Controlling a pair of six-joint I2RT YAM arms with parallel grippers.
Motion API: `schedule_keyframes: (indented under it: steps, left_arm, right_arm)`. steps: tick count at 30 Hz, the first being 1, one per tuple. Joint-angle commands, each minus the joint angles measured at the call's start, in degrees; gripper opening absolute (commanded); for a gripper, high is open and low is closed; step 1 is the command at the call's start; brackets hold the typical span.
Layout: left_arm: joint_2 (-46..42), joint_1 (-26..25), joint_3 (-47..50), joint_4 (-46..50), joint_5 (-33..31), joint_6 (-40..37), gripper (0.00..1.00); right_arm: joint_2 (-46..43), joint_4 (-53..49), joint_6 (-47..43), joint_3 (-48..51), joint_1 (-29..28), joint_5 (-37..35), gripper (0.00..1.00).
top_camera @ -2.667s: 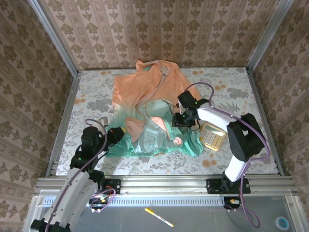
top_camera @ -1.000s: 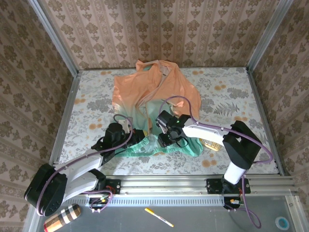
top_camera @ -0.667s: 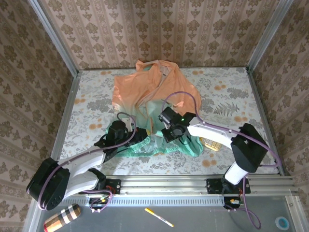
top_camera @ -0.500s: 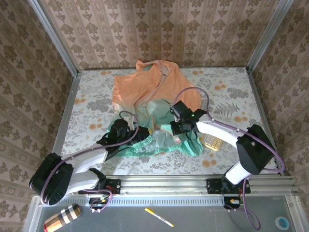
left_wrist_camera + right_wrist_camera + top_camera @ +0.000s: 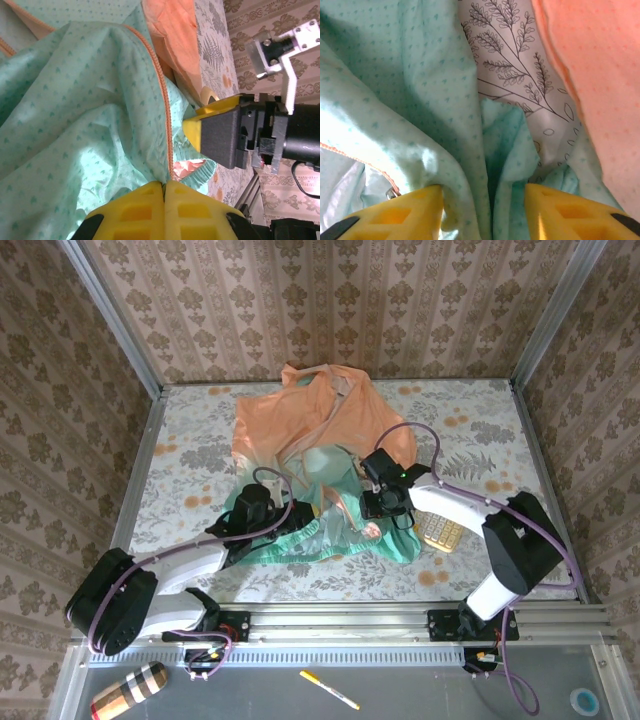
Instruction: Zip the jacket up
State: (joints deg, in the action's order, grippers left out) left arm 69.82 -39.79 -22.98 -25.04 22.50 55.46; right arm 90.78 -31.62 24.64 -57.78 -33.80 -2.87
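left claw (image 5: 164, 189) pinched tight on the teal hem of the jacket (image 5: 75, 125), right at the bottom end of the orange zipper tape (image 5: 161, 100). right claw (image 5: 482, 202) is wide, fingers straddling a teal fold, nothing clamped. small metal bit (image 5: 393, 192) by one finger, maybe the pull, can't confirm. jacket lies crumpled mid counter (image 5: 190, 455), front open, peach end far, teal end near the arms. imo left should anchor the hem taut, then i get the right onto the other tape end & line both up before pulling. thin fabric, snag risk.
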Motion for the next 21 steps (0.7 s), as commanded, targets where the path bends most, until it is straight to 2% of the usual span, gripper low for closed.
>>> schedule_keyframes:
  steps: [1, 7, 15, 21]
  left_arm:
    - [0.75, -0.35, -1.63, -1.25, 0.00, -1.23, 0.00]
    - [1.19, -0.35, -1.30, -1.94, 0.09, -1.23, 0.00]
    - [1.12, -0.46, -0.66, -2.62, 0.35, -1.23, 0.00]
    - [0.40, -0.46, 0.16, -2.81, 0.26, -1.12, 0.00]
  right_arm:
    - [-4.91, -4.41, 1.92, -2.51, -0.46, -1.54, 0.47]
    - [-7.33, -5.65, 2.99, -3.97, -2.96, 0.96, 0.46]
    - [3.39, -10.51, 1.54, -8.61, -8.54, -3.36, 0.42]
    - [8.92, -10.63, 1.13, -9.98, -9.14, -4.02, 0.42]
